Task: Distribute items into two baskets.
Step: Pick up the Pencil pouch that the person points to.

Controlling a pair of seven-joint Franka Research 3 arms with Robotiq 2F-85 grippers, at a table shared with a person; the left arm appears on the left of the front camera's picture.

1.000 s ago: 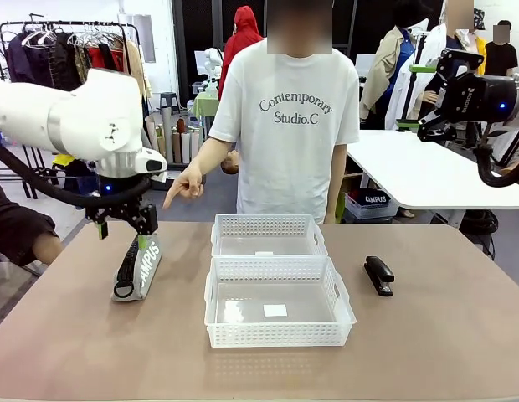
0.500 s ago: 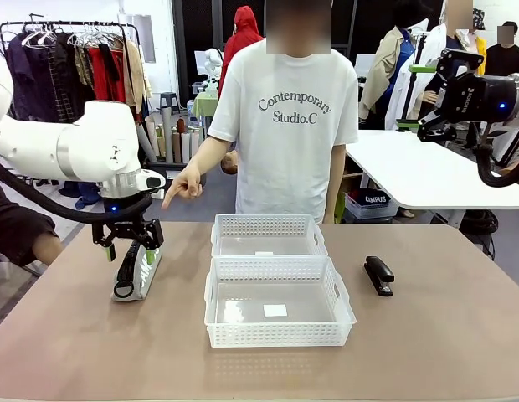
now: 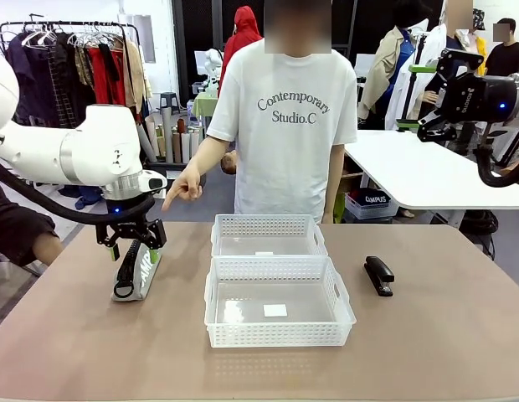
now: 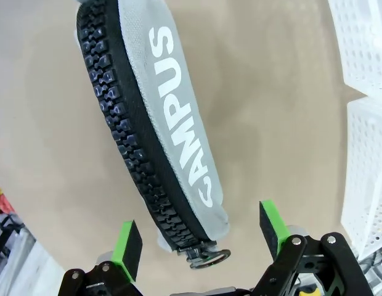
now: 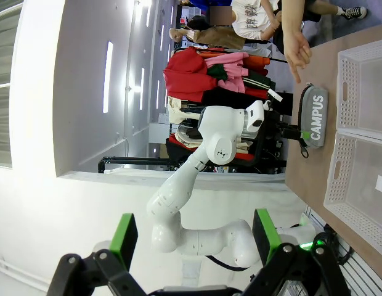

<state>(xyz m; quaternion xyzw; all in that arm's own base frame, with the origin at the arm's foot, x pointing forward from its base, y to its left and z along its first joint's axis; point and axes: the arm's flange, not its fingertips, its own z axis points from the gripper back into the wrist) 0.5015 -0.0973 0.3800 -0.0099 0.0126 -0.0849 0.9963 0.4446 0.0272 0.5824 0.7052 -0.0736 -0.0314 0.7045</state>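
The grey "CAMPUS" pouch [image 3: 141,272] lies on its edge at the table's left, zip and black strap facing left. My left gripper [image 3: 132,248] is open and straddles its near end. In the left wrist view the pouch [image 4: 172,123] runs up from between the green pads [image 4: 128,249], and its zip-pull end sits inside my left gripper [image 4: 200,237]. The black stapler [image 3: 378,275] lies to the right of the two white baskets: the far one [image 3: 268,220] and the near one [image 3: 276,335]. My right gripper [image 3: 420,96] hangs open, high at the right, holding nothing.
A person stands at the far side, one hand [image 3: 184,186] pointing down towards the pouch. The right wrist view takes in the pouch [image 5: 315,117], both baskets [image 5: 363,92] and that pointing hand [image 5: 297,55] from far off. A white table [image 3: 427,172] stands behind on the right.
My left gripper has come down and shifted slightly, so that its open fingers now sit around the pouch's near end. The right arm, the stapler and the baskets have not moved.
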